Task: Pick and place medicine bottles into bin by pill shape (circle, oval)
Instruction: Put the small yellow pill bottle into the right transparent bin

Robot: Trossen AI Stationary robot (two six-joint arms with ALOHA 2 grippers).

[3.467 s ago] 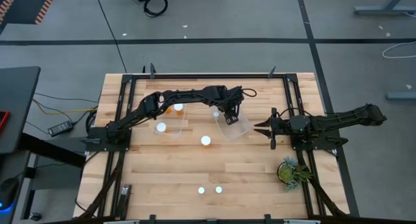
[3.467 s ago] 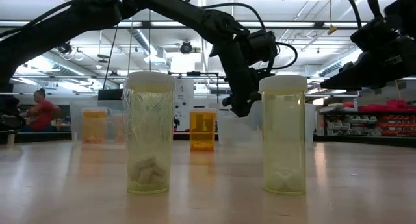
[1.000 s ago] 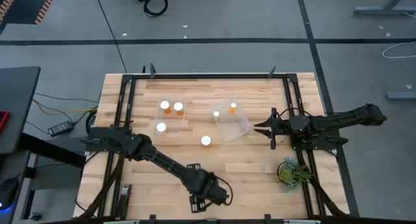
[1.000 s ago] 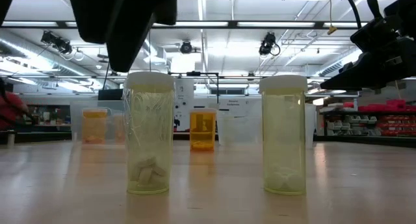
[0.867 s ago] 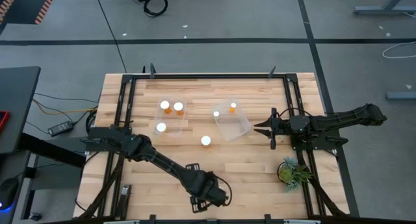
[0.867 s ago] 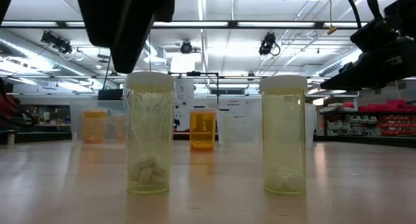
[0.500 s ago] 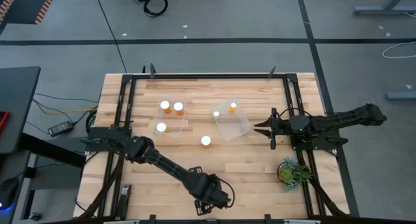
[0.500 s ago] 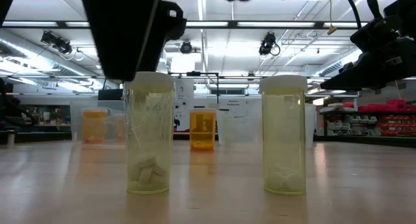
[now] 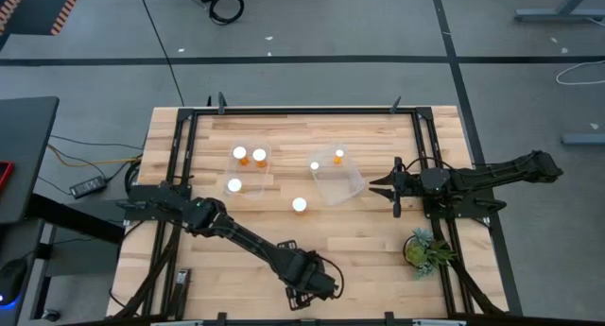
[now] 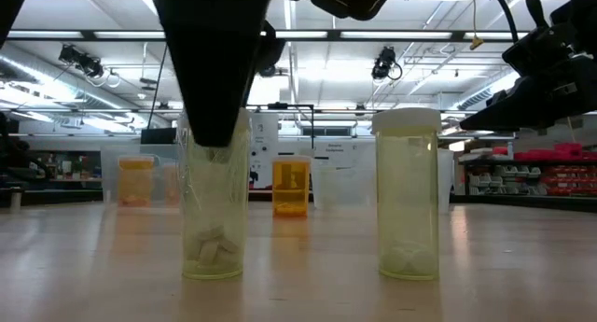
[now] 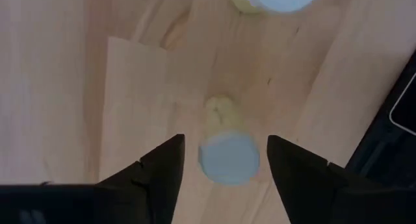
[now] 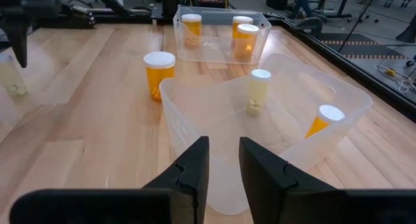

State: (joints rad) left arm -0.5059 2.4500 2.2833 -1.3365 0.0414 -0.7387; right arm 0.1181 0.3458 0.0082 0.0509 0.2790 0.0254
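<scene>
Two pale medicine bottles stand near the table's front edge, one (image 10: pixel 214 219) on the left and one (image 10: pixel 408 196) on the right in the low view. My left gripper (image 11: pixel 225 141) is open and straddles the white cap of the left one (image 11: pixel 228 159), with a gap on each side. Its dark finger (image 10: pixel 215 79) covers that cap in the low view. From above, the left gripper (image 9: pixel 304 288) hides both bottles. An orange bottle (image 9: pixel 300 204) stands alone mid-table. The near bin (image 12: pixel 195 107) holds two bottles, the far bin (image 12: pixel 218 52) three. My right gripper (image 12: pixel 224 141) waits partly open beside the near bin.
A small green plant (image 9: pixel 423 248) stands at the front right. The black frame rails (image 9: pixel 180 175) run along both sides of the wooden table. The left arm (image 9: pixel 236 236) stretches diagonally across the front left. Bare wood lies between the bins and the front bottles.
The left gripper has come down over the left front bottle; its finger now covers the cap in the low view. The right arm has not moved.
</scene>
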